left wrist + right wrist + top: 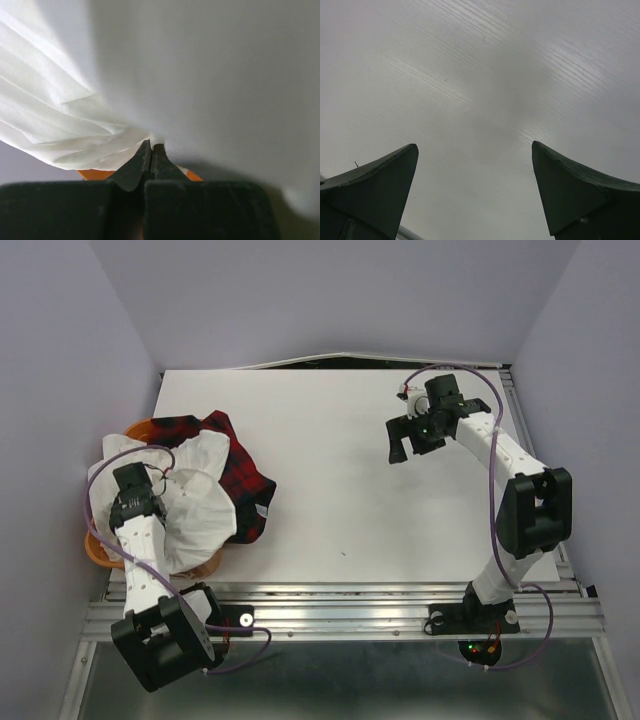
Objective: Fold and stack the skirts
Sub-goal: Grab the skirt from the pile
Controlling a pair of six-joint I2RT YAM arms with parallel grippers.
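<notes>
the left pincer [151,146] is closed tight, its tips pinching a fold of the white skirt [200,505]. the cloth spills up and away from the tips in the wrist view, so the grip looks to be on an edge or a gather, not on the bulk. the white skirt sits bunched on top of the orange basket [140,428] at the left edge of the counter [350,470], with the plaid skirts [240,455] under it, trailing off the basket's right side onto the counter. crumpled as it is, the white skirt shows no clear long axis. bare counter lies to the right of the left pincer, so the likely move is a lift and carry that way. the right pincer [410,445] stands wide open and holds nothing, hovering near the far right corner, well apart from the heap. the left arm is far nearer.
</notes>
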